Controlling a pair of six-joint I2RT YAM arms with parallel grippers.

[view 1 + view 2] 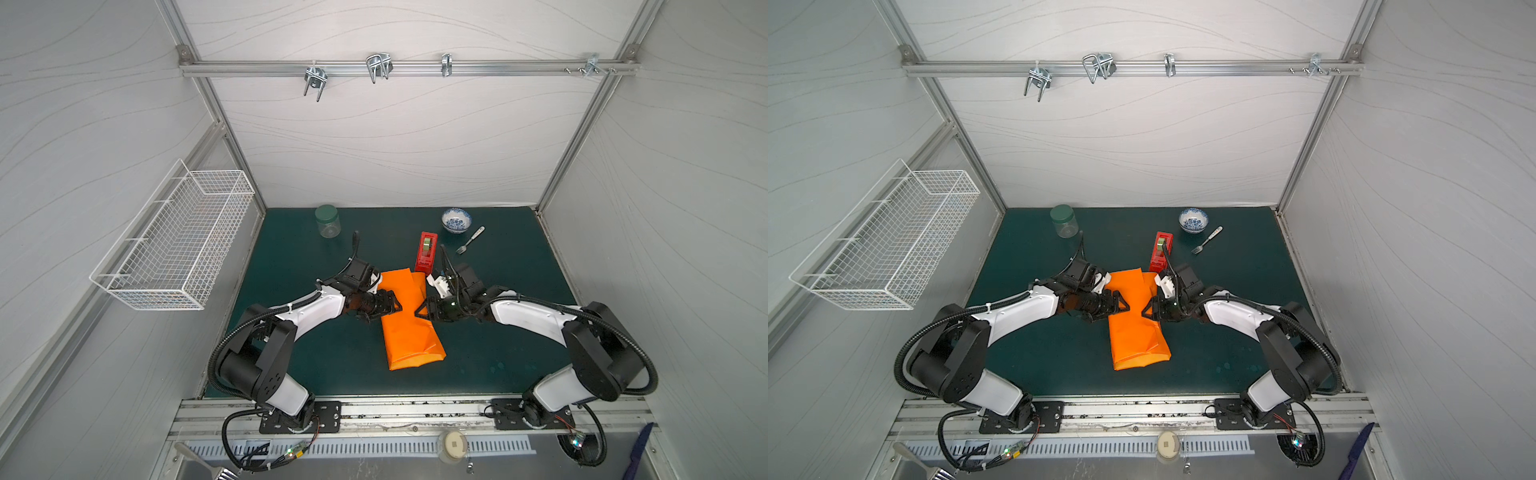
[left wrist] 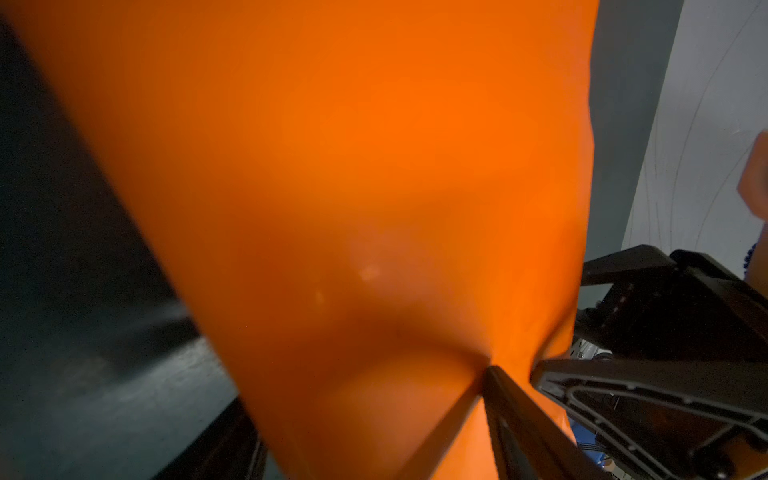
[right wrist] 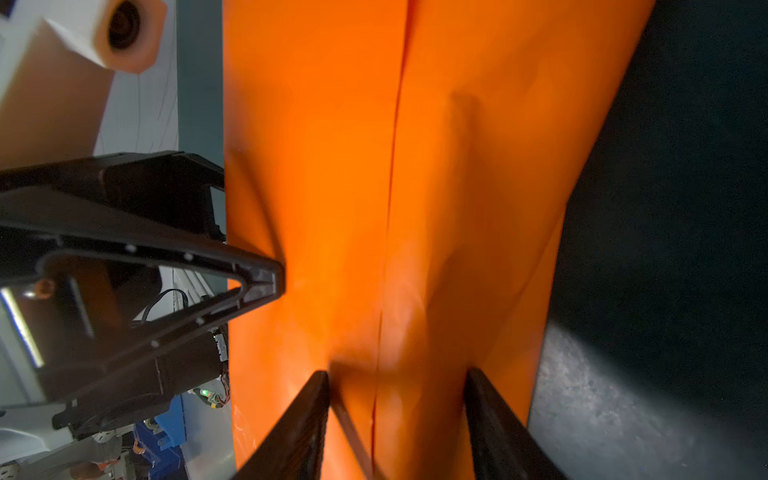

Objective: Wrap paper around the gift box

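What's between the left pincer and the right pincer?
The folded orange paper; both top views show it lying between the left pincer and right pincer, which face each other across it.

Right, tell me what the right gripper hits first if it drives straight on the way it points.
The folded bright orange paper sheet: the right gripper points into it, open fingers at its surface. Farther along is the left gripper, though depth is unclear.

Even light is filling both top views, whose pale grey walls [image 1: 395, 145] are bowing at the edges. In the wrist views the thin bright orange paper sheet [image 2: 374, 166] is blurring, and the dark green counter [image 3: 615, 407] beside it is catching grainy glare.
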